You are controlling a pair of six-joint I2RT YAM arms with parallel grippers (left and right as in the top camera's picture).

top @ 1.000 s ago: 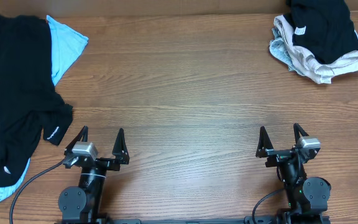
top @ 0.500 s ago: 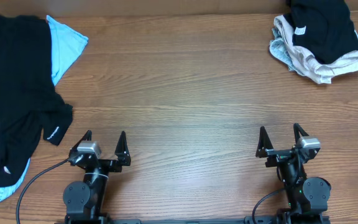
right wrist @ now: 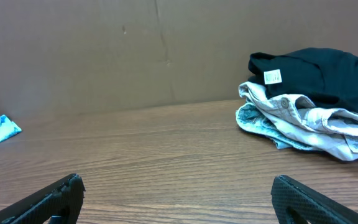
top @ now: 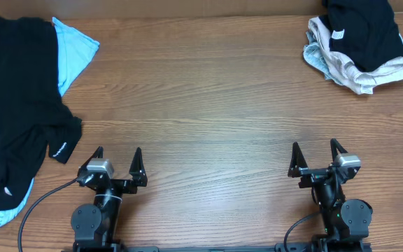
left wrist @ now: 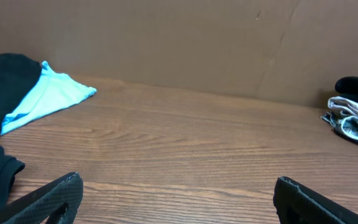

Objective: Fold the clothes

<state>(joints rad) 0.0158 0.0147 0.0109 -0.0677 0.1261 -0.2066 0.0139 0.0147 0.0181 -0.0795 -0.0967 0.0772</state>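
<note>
Wood-grain table (top: 208,98) fills the overhead view; plain brown wall (left wrist: 185,43) rises behind its far edge

Most of the light-blue shirt (top: 75,49) hidden under the black T-shirt (top: 12,105); white logo (top: 59,148) on its sleeve illegibly small.

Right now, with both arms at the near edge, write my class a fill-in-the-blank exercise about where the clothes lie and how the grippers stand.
The black shirt, partly covering the light-blue shirt, lies along the table's ____ edge.
The left gripper and right gripper both stand ____, holding nothing.
The crumpled pile of beige cloth sits at the far ____ corner.
The black garment atop it bears a small ____ tag.
Missing words: left; open; right; white.
</note>
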